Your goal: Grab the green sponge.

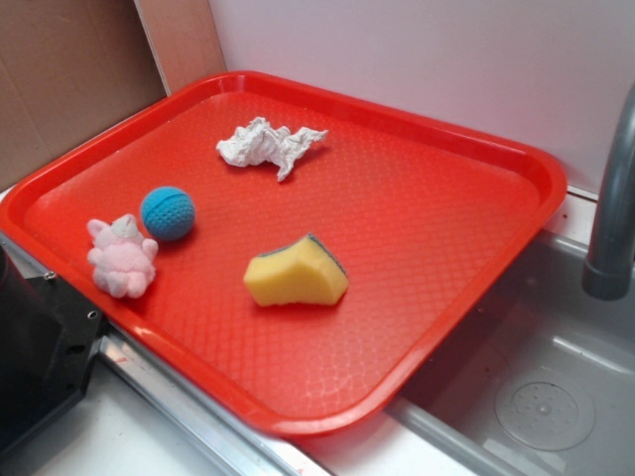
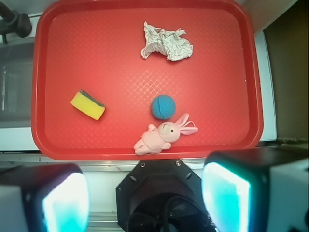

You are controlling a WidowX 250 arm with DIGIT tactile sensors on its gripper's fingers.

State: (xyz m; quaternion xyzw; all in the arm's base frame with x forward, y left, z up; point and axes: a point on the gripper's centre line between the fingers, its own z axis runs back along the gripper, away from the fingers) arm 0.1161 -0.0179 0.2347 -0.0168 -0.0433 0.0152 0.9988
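Note:
The green sponge [image 1: 296,271] is a yellow foam block with a thin dark green layer on one face, lying on the red tray [image 1: 466,159] near its front middle. In the wrist view the green sponge [image 2: 87,105] rests at the tray's [image 2: 67,43] left side. My gripper [image 2: 145,198] hangs high above, back over the robot base, well short of the tray. Its two fingers [image 2: 65,203] stand wide apart with nothing between them. The gripper does not show in the exterior view.
On the tray also lie a blue knitted ball [image 1: 167,212], a pink plush rabbit [image 1: 122,256] and a crumpled white cloth [image 1: 268,145]. The black robot base [image 1: 40,347] sits at the front left. A grey sink [image 1: 536,387] and tap [image 1: 613,198] are on the right.

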